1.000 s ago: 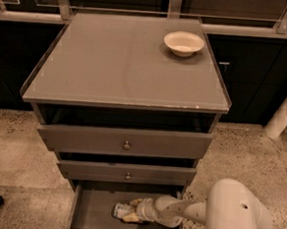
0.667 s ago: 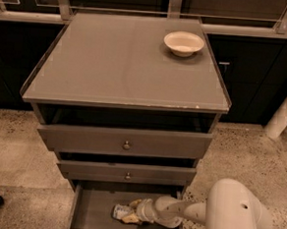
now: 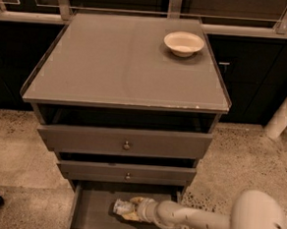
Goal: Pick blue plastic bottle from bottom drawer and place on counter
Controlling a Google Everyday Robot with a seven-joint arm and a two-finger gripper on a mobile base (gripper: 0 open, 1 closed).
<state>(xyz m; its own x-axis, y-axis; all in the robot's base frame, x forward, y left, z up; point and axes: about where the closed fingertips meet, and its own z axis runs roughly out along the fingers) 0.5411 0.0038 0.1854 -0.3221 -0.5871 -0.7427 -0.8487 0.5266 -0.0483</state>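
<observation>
The bottom drawer (image 3: 92,214) is pulled open at the foot of the cabinet. The blue plastic bottle (image 3: 120,208) is lifted just off its floor, label showing. My gripper (image 3: 134,208) reaches into the drawer from the right, on a white arm (image 3: 200,221), and grips the bottle. Its tip overlaps the bottle's right end. The counter (image 3: 113,60) is the flat grey top above, with a thin raised rim.
A cream round bowl (image 3: 183,43) stands at the counter's back right. Two wider knobbed drawers (image 3: 126,142) sit partly open above the bottom one. A white post (image 3: 286,109) stands at the right. Speckled floor surrounds the cabinet.
</observation>
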